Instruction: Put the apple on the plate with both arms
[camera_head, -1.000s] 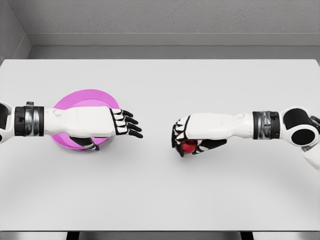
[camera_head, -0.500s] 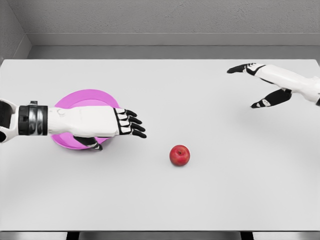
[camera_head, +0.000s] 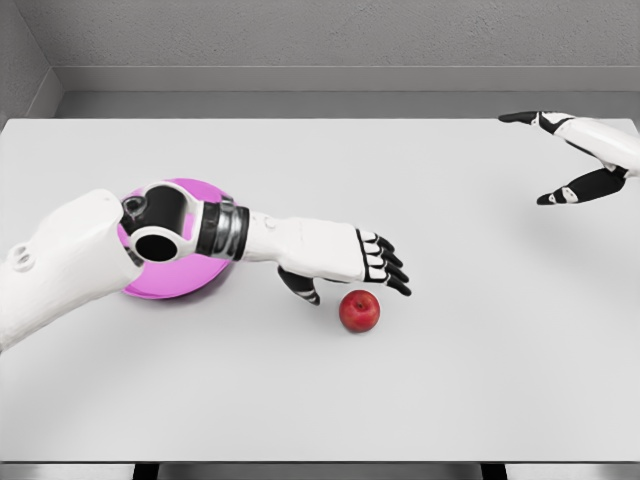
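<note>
The left hand (camera_head: 345, 262) is stretched out over the middle of the surface (camera_head: 320, 400), fingers (camera_head: 388, 270) extended and loosely spread, thumb hanging down beneath the palm. It holds nothing. Its fingertips hover just above and a little behind the apple (camera_head: 359, 311), with a small gap between them as far as I can tell, so to my eye this is a reach made ready for a grasp: the hand is open because it needs room to drop around the fruit.

The apple sits on its own on the bare surface, upright, stem up, free of both hands. It lies roughly in the middle, which looks like a handover spot within range of either arm.

Following the left arm back, its forearm and elbow pass over the pink plate (camera_head: 160, 285), covering much of it. The plate is on the left part of the surface, well apart from the apple, so the fruit has a fair way to travel once it is picked up.

Far off at the upper right, the right hand (camera_head: 560, 150) is raised near the surface's back corner, fingers spread, empty. It seems parked there to keep out of the left arm's way.
</note>
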